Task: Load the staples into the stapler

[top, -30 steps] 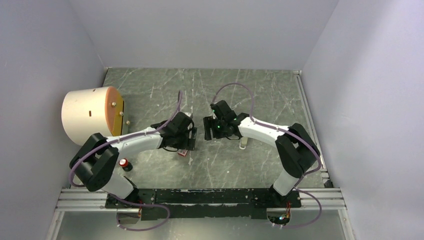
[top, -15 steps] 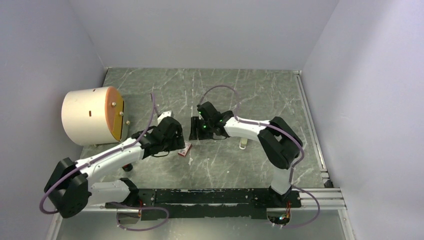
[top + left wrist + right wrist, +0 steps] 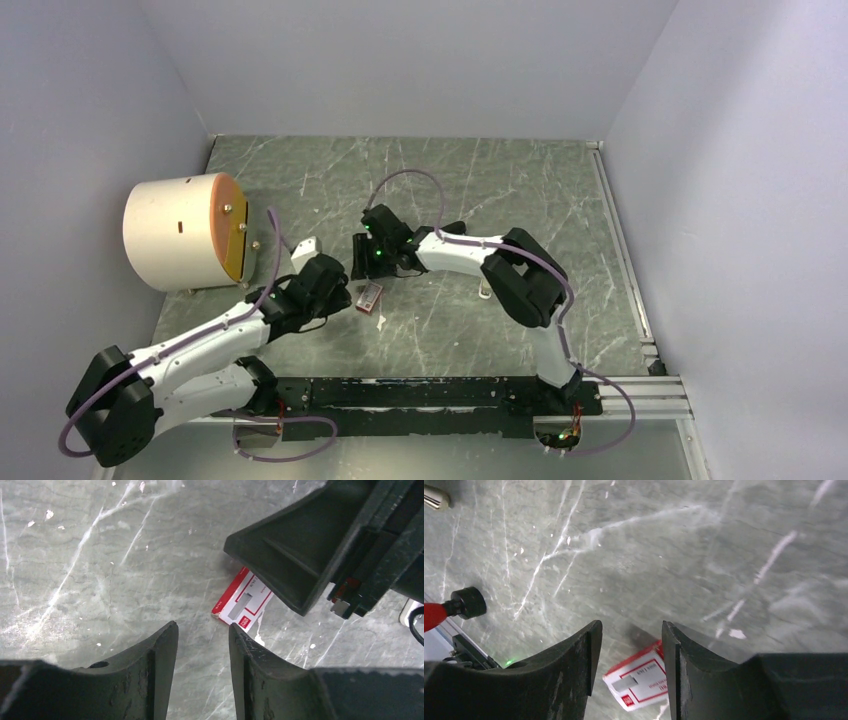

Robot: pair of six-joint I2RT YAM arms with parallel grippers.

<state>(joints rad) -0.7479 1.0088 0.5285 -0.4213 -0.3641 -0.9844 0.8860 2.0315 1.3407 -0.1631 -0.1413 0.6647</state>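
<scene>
The small red staple box with a white label [image 3: 368, 297] lies flat on the grey table; no loose staples show. My right gripper [image 3: 362, 268] is open and empty, hovering just above the box, which shows low between its fingers in the right wrist view [image 3: 639, 682]. My left gripper [image 3: 343, 292] is open and empty, just left of the box. In the left wrist view the box [image 3: 245, 600] lies ahead of my left gripper [image 3: 202, 627], partly under a right finger [image 3: 300, 545]. The blue stapler is not in view.
A big beige drum with an orange face [image 3: 185, 230] lies at the left. A pale beige bar [image 3: 486, 290] lies partly under the right arm. A red-capped little cylinder [image 3: 454, 607] stands near the metal rail [image 3: 400, 395] at the front edge.
My left arm has drawn back toward the near left, away from the box. My right arm has reached left, so its gripper now hangs over the box. The box has not moved.
</scene>
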